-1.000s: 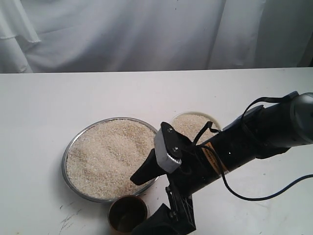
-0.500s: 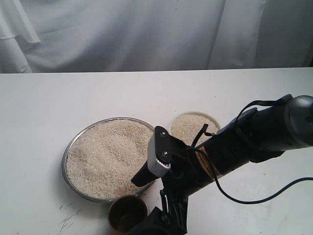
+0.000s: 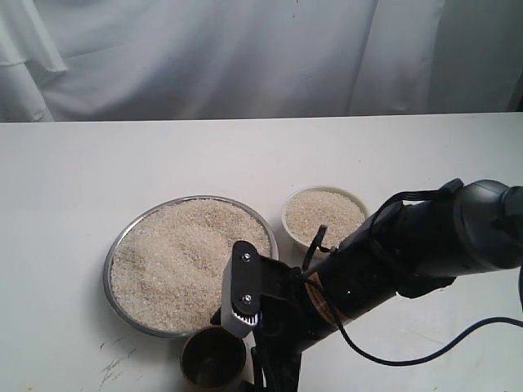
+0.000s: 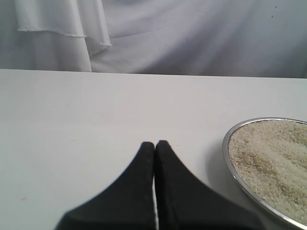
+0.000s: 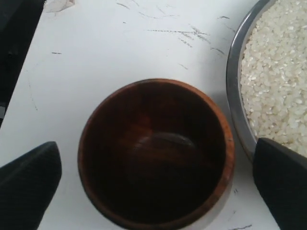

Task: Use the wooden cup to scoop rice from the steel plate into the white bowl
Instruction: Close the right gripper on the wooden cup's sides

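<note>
Only the right wrist view shows the right gripper (image 5: 156,189) spread wide astride the empty wooden cup (image 5: 156,143), the steel plate (image 5: 234,86) of rice (image 5: 278,72) beside one finger; only the exterior view shows the rice-filled white bowl (image 3: 286,217); the left gripper (image 4: 154,146) is closed.

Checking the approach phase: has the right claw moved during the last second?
Yes. In the exterior view the right claw has slid left and down, clearing the white bowl it overlapped before, toward the wooden cup.

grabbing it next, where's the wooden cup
Exterior view, bottom edge: the cup stands just below the plate, between the open fingers of the right gripper.
</note>
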Tool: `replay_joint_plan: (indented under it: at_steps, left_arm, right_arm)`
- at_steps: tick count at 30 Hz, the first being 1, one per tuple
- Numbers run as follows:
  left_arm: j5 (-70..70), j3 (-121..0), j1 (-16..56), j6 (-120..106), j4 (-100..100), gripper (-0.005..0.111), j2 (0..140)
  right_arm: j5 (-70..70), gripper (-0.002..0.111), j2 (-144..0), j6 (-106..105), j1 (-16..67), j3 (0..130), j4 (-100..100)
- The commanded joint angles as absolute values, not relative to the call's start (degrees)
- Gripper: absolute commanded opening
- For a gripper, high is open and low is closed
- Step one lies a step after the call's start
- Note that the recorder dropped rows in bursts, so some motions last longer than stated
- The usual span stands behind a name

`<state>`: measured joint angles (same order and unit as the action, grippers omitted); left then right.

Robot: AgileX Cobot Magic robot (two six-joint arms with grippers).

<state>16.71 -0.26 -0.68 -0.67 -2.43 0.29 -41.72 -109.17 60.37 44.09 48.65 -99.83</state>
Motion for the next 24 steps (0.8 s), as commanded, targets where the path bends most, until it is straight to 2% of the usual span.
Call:
replay_joint_plan:
  at_steps: [1, 5, 7, 13, 21, 24]
  left_arm:
    - [16.34, 0.0, -0.6, -0.49, -2.48, 0.0, 0.0]
    - [16.34, 0.0, -0.6, -0.49, -2.48, 0.0, 0.0]
    - [16.34, 0.0, -0.6, -0.49, -2.48, 0.0, 0.0]
    - [16.34, 0.0, -0.6, -0.49, -2.48, 0.0, 0.0]
    - [16.34, 0.0, -0.6, -0.49, -2.48, 0.0, 0.0]
    - [16.34, 0.0, -0.6, -0.49, -2.48, 0.0, 0.0]
  right_arm:
    - [-40.08, 0.105, -108.85, 60.31, 44.54, 47.99, -99.95]
    - [-38.86, 0.105, -108.85, 60.31, 44.54, 47.99, -99.95]
    - [-38.52, 0.101, -108.85, 60.18, 44.54, 47.99, -99.95]
    - [-36.72, 0.074, -108.85, 59.03, 44.66, 47.99, -99.95]
    - [-36.83, 0.06, -108.85, 58.68, 44.66, 47.99, -99.95]
    - [-38.37, 0.051, -108.85, 58.52, 44.66, 47.99, -99.95]
